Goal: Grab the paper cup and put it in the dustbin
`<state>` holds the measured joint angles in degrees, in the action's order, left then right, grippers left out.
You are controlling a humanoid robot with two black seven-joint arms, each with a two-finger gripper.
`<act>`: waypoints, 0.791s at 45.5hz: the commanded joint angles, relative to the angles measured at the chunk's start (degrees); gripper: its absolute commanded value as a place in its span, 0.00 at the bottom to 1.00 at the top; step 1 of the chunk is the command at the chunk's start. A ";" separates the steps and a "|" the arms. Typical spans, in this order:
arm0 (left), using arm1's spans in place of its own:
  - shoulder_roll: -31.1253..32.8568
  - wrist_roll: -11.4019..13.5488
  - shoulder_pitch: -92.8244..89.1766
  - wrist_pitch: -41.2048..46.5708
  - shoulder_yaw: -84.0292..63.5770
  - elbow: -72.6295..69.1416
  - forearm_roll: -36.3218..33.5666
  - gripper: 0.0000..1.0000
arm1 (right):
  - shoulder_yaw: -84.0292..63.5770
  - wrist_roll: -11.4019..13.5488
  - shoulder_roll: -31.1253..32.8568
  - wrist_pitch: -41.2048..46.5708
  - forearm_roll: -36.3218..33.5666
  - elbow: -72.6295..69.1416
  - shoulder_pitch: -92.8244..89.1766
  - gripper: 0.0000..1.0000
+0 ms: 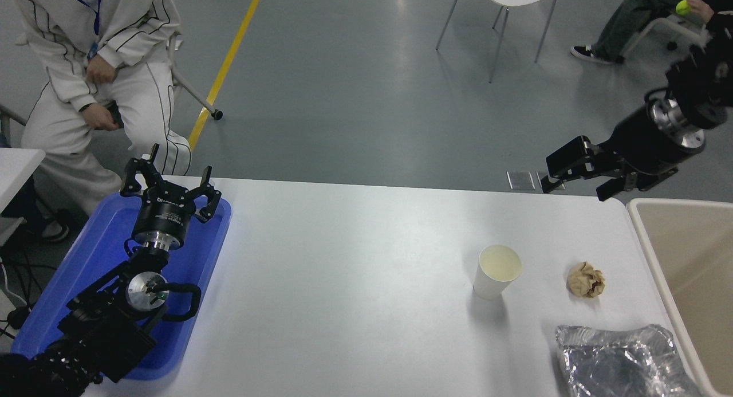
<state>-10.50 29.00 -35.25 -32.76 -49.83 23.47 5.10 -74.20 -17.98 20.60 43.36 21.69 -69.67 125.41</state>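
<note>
The paper cup [496, 278] stands upright on the white table [355, 282], mouth up, near the crumpled brown paper ball [585, 279] and beyond the silver foil bag [621, 360]. The dustbin [641, 225] sits just beside the table's right edge. The right gripper [575, 176] hangs above the table's far right corner, well apart from the cup, fingers spread and holding nothing. The left gripper [172, 185] is parked over the blue tray [97, 254], fingers spread.
</note>
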 commanded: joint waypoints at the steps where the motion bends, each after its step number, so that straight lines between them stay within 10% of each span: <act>1: 0.04 0.00 0.00 0.07 0.00 0.00 0.00 1.00 | 3.89 5.50 -3.98 1.64 0.11 -2.57 6.60 1.00; 36: -0.05 -0.09 0.00 -0.02 -0.09 0.17 0.00 1.00 | 1.35 8.58 -7.86 1.64 -9.72 2.61 2.73 0.89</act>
<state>-10.53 28.99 -35.26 -32.79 -49.88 23.63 5.09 -68.58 -10.04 11.80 44.96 17.43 -67.63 124.14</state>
